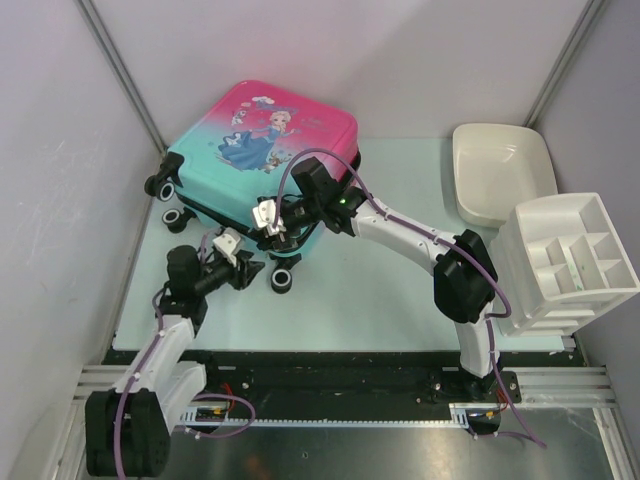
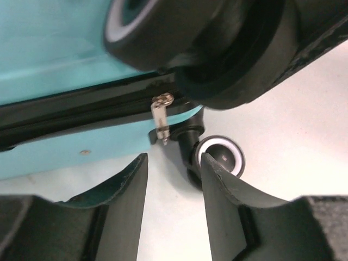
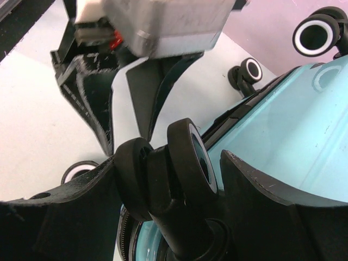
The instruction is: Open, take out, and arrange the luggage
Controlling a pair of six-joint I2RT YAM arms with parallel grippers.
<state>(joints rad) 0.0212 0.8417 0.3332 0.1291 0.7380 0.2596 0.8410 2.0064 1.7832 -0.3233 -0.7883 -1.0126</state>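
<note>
While the suitcase lies zipped on the desk, the right pincer clamps a wheel and the left pincer, open and empty, faces the zipper pull; every step remains.

Suitcase lies flat, back left of table. Tub back right. Organiser just before tub, at right edge.

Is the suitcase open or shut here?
Shut: the luggage lies flat, shells together, and the seam beside the zipper pull shows no gap.
</note>
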